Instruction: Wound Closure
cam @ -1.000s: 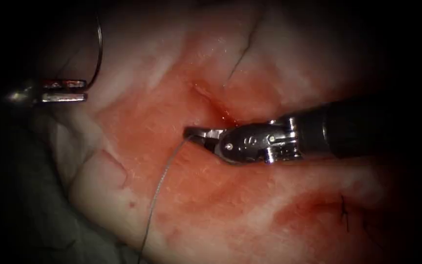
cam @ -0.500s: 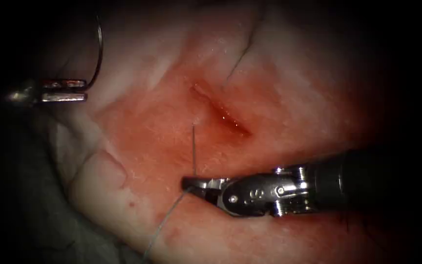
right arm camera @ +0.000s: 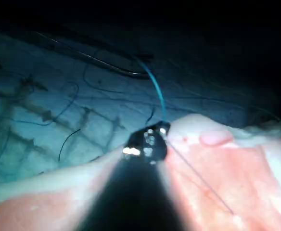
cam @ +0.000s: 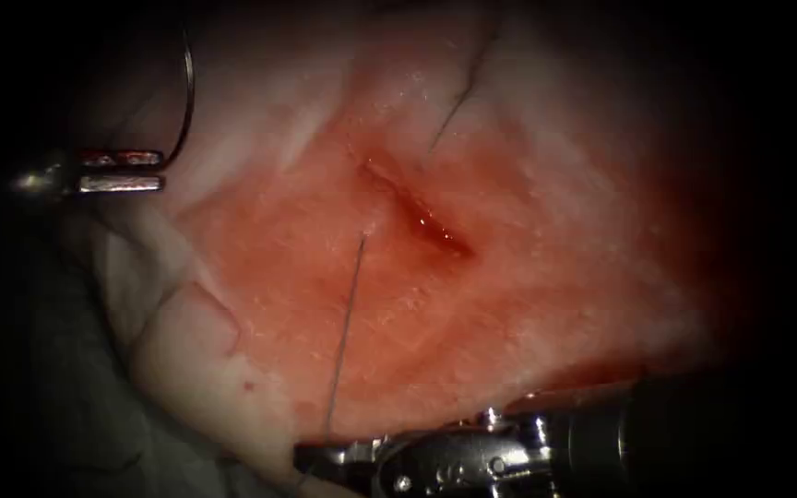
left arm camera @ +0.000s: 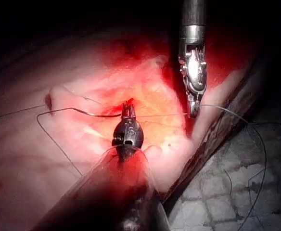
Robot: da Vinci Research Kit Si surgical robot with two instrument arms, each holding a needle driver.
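Note:
The cut lies in the middle of the tissue, wet with red fluid. My left tool rests far to the left of the cut, jaws shut on the curved needle near one end. The needle arcs up free of the tissue. In the left wrist view the same jaws hold the needle. The thread leaves the tissue just left of the cut and runs straight down to my right tool, whose jaws are shut on it. The right wrist view shows those jaws gripping the thread.
A dark line of thread marks the tissue above the cut. Dark cloth lies beyond the tissue's left edge. Loose thread curls over the patterned mat beside the tissue.
My right tool has moved from beside the cut down to the near edge, drawing a growing length of thread out of the tissue. The left tool and needle have stayed still.

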